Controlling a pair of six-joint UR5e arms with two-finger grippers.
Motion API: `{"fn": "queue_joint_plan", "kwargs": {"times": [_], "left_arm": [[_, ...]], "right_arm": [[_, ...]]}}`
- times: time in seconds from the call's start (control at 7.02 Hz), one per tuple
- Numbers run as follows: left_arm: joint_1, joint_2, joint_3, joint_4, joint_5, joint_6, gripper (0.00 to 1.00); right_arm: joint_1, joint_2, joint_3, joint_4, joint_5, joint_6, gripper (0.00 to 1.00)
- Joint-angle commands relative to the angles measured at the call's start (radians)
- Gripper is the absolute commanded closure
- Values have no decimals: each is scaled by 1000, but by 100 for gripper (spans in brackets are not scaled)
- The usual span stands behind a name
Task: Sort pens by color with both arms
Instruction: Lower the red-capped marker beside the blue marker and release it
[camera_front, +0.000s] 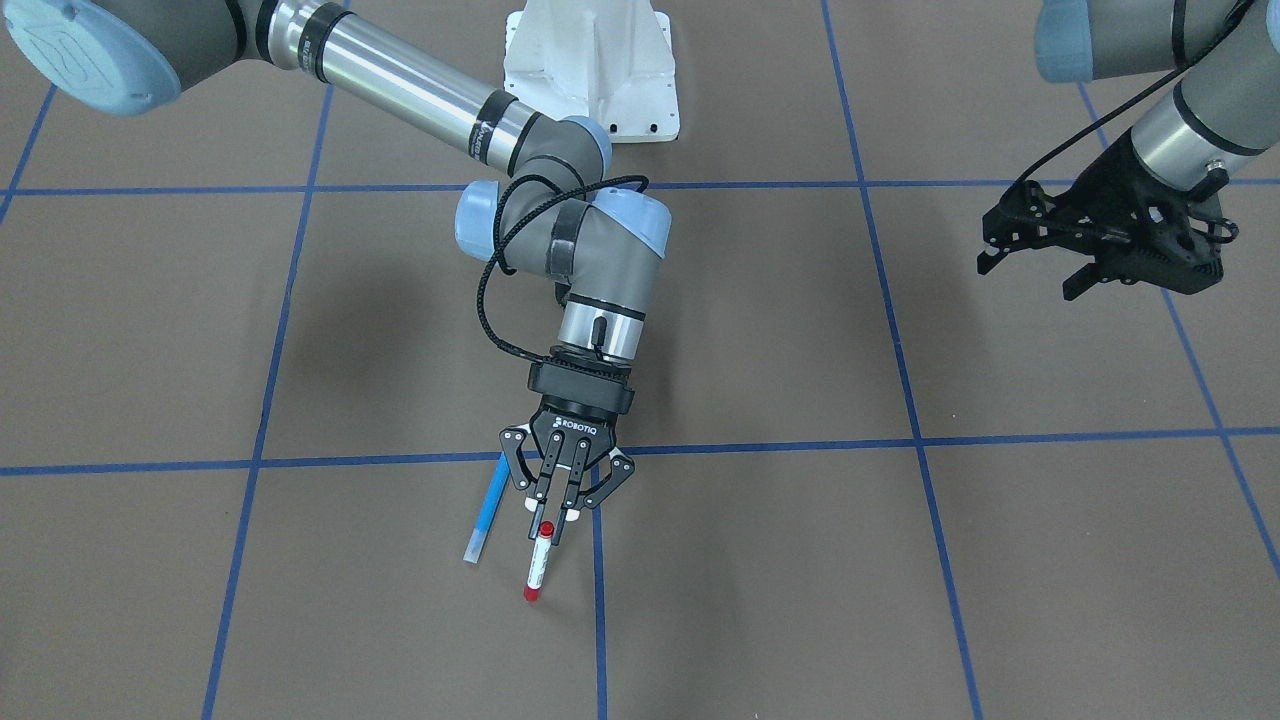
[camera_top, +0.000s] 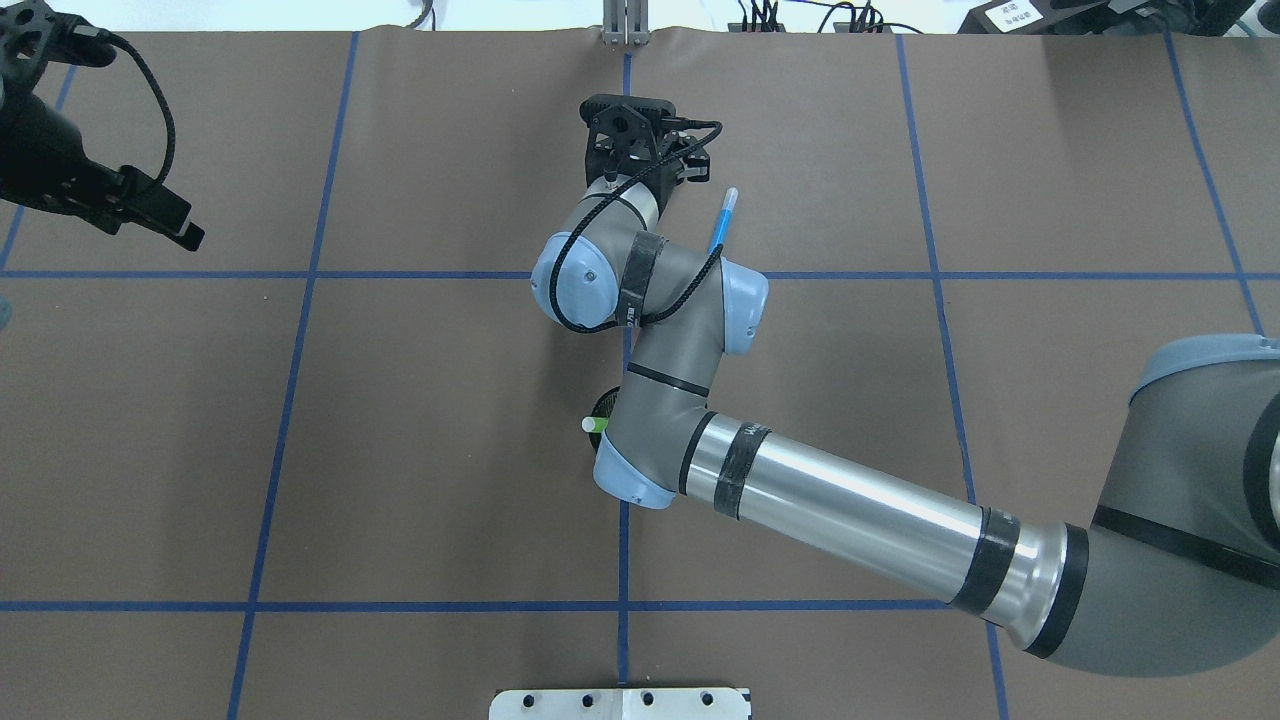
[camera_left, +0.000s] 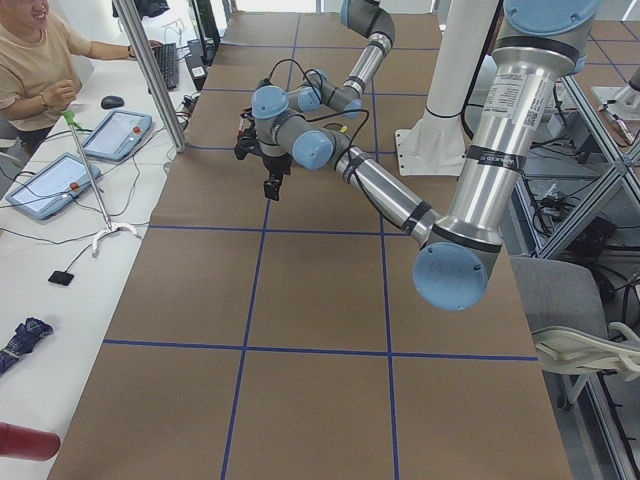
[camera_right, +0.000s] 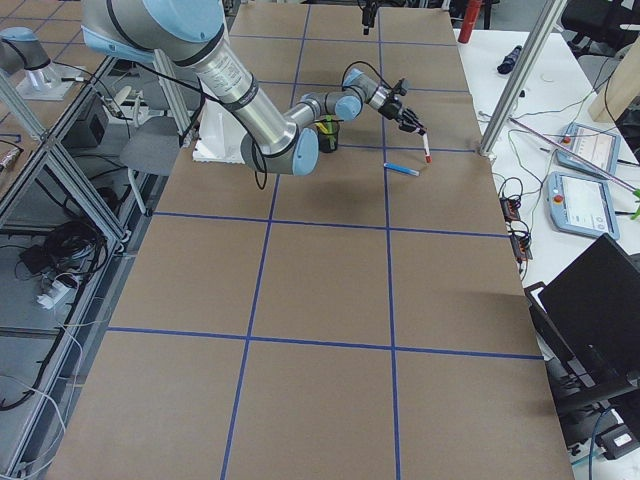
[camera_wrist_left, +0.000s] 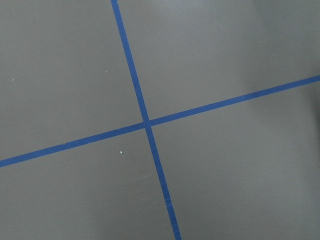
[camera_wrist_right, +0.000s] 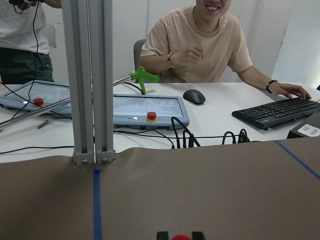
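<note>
While the left gripper (camera_front: 1030, 278) hangs open and empty, the right gripper (camera_front: 552, 520) pinches the white, red-ended pen (camera_front: 537, 566) beside the flat blue pen (camera_front: 486, 512).

We note the blue pen (camera_front: 487, 508) lying just beside the right gripper (camera_front: 553, 522), which grips the red-ended pen (camera_front: 539, 562); passage there is tight. The mesh cup (camera_right: 328, 140) stands near the wrist of the right arm (camera_top: 850, 510). Bare table (camera_front: 1000, 560) surrounds the spread left gripper (camera_front: 1030, 275).
</note>
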Motion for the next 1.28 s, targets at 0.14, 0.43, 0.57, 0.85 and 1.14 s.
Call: {"fn": "queue_joint_plan", "kwargs": {"times": [0.14,0.43,0.57,0.85,1.14], "left_arm": [[0,-3,2,0,0,-1,1],[0,-3,2,0,0,-2,1],[0,-3,2,0,0,-1,1],[0,-3,2,0,0,-2,1],[0,-5,-1,0,0,-2,1]], "right_arm": [[-48,-54,54,1,-2,-17,69],[-71,-102,145,0,-1,-15,61],[-72,-99,147,0,-1,-12,38],[-58,-94,194,0,49,-15,2],[-15,-99,283,-5,211,-47,1]]}}
